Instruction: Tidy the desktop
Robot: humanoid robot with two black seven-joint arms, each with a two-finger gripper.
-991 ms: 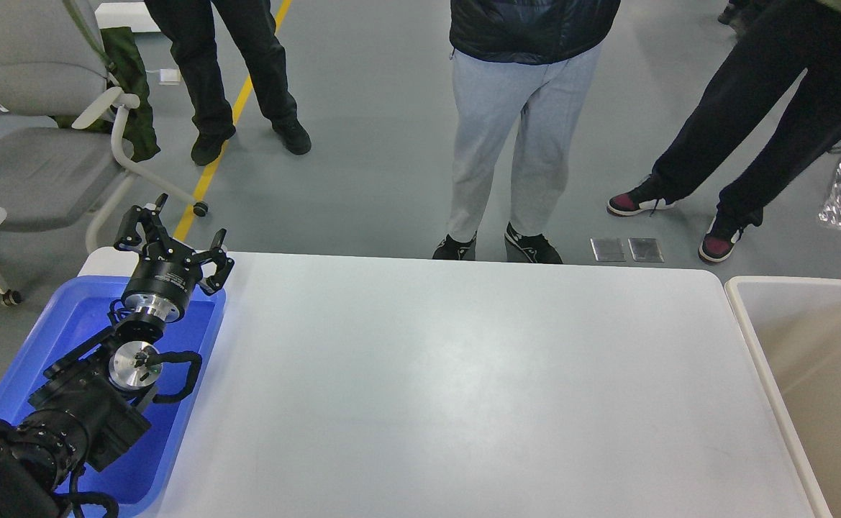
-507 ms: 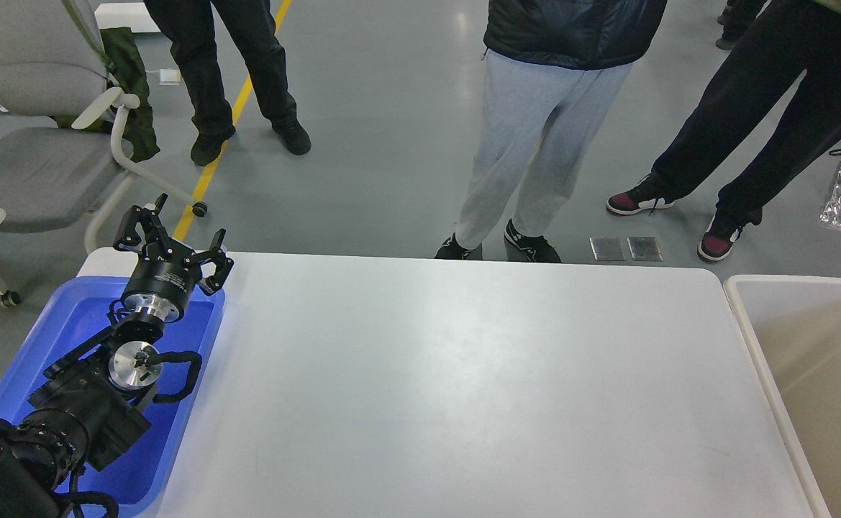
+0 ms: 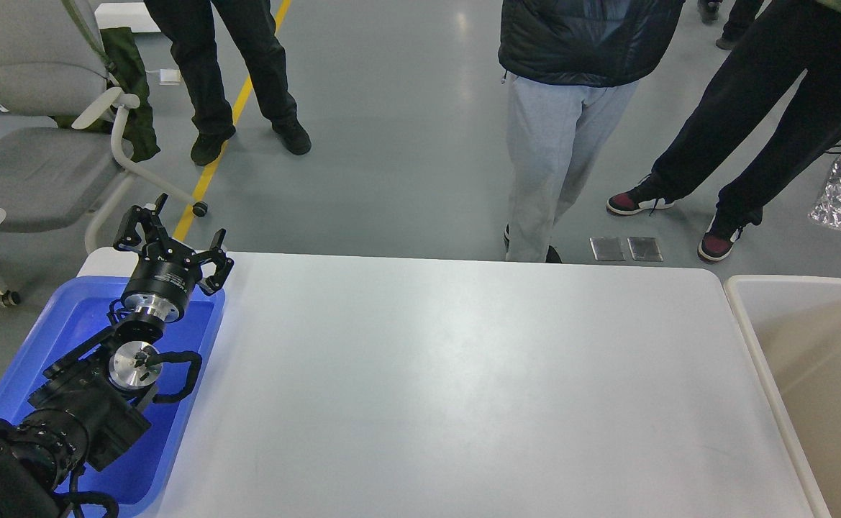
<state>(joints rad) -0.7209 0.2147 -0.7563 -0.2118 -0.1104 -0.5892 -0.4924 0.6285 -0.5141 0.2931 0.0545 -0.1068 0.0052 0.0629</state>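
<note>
Standing closer right now, grey-trousered person (image 3: pixel 557 144); left claw (image 3: pixel 173 232) unmoved, spread.

1. Single head view: mounted above the near edge of the desktop (image 3: pixel 463 388), facing forward and down.
2. Coverage: desktop close up; floor beyond its far edge.

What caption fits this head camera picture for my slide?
Left gripper open above the blue tray, beside the white desktop.
</note>
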